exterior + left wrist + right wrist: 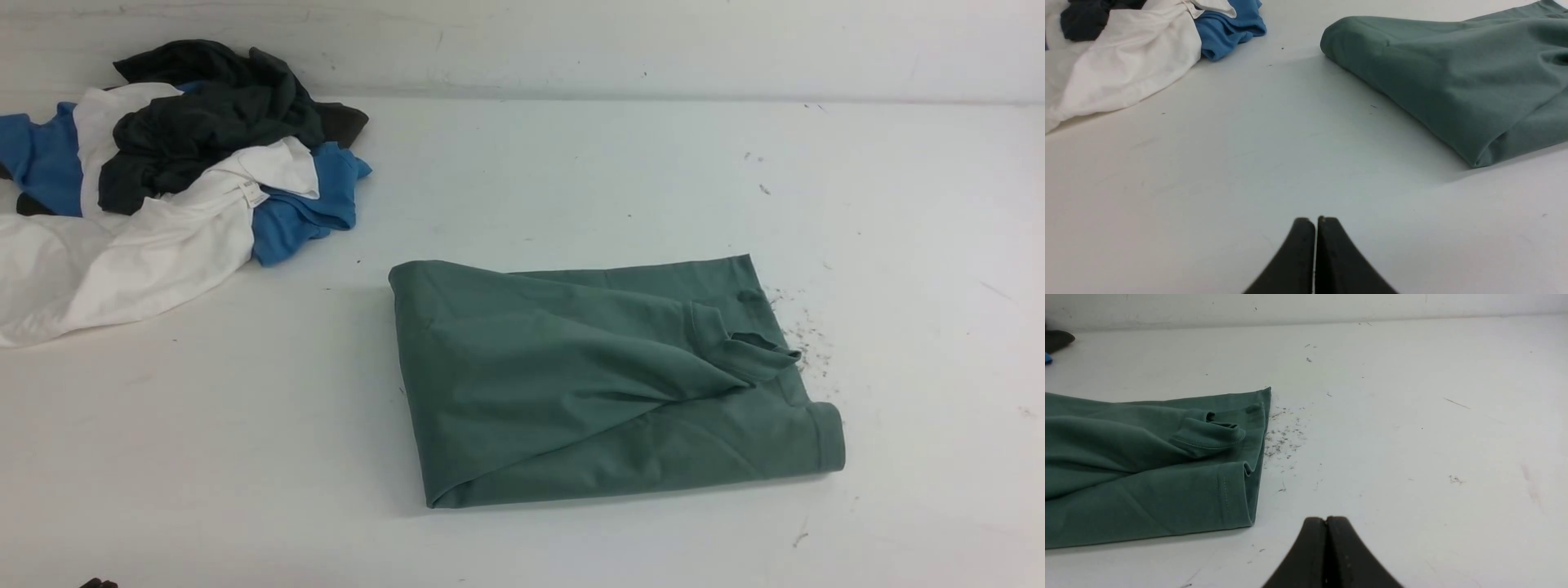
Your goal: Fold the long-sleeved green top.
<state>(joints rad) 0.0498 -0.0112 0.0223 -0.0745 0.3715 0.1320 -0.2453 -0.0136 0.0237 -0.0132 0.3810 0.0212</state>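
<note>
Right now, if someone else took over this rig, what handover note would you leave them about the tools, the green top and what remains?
Left tool: shut, empty, low over bare table, short of the top.
Right tool: shut, empty, low over the table beside the top's hem end.
Green long-sleeved top: mid-table, folded into a compact rectangle; one hemmed cuff lies on top near the right edge.
Pile of other clothes: far left, apart from the top.
Done: the folding appears complete.
Left: probably nothing; perhaps tuck the cuff flat.
</note>
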